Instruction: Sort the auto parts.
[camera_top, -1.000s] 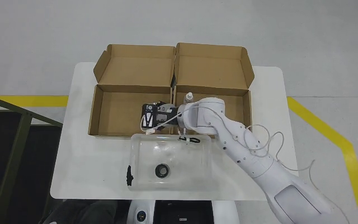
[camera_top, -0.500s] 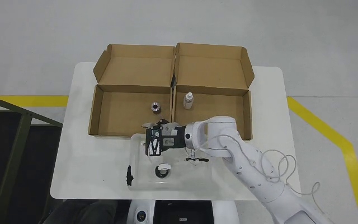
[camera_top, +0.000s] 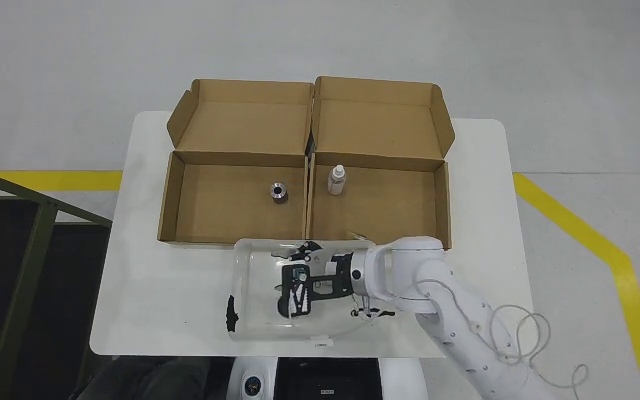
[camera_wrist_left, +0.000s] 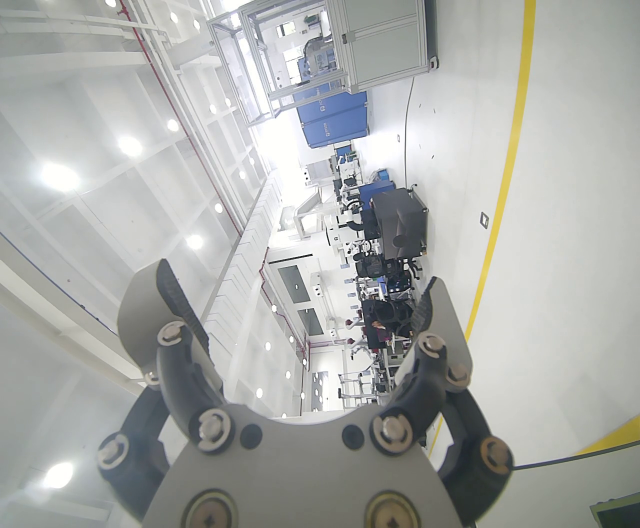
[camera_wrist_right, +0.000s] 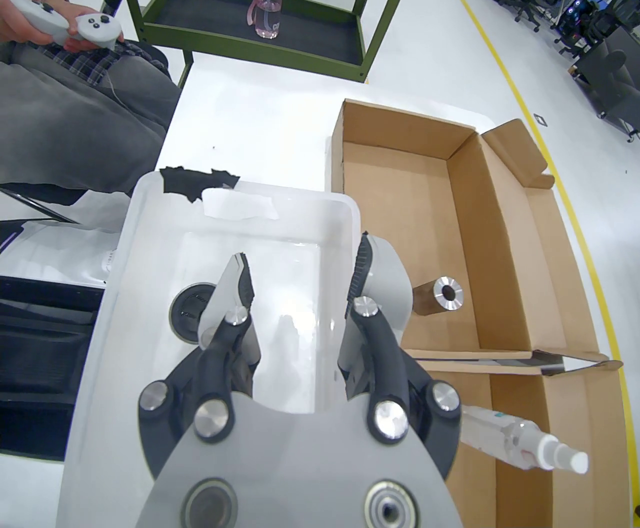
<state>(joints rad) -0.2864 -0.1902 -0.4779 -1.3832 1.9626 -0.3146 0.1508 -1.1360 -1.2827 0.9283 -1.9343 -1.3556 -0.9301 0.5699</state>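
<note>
— Starting from the top view: what is differing from a second ago?

— The right gripper (camera_top: 292, 288) was hanging over the left cardboard box (camera_top: 215, 205) then. Half a second ago it was crossing the clear bin's (camera_top: 240, 275) rear rim. Now it is hanging above that bin, near the front edge of the table (camera_top: 160, 290). The metal bushing (camera_top: 277, 190), hidden under the gripper a second ago, is now standing bare on the left box's floor. The small white spray bottle (camera_top: 338, 180) is staying where it was in the right cardboard box (camera_top: 400, 205).

— And the left wrist view?

— The left gripper (camera_wrist_left: 300, 287) is pointing out into the hall, with its fingers spread wide and holding nothing.

— The right wrist view?

— The right gripper (camera_wrist_right: 302, 255) is keeping its fingers apart, with only bare bin floor showing between them. A black round part (camera_wrist_right: 182, 312) is lying in the clear bin (camera_wrist_right: 115, 300) just beside one finger. I cannot tell whether they are touching. The bushing (camera_wrist_right: 440, 297) is standing on end in the left box (camera_wrist_right: 400, 200), and the bottle (camera_wrist_right: 515, 442) is standing in the right box (camera_wrist_right: 550, 425).
</note>
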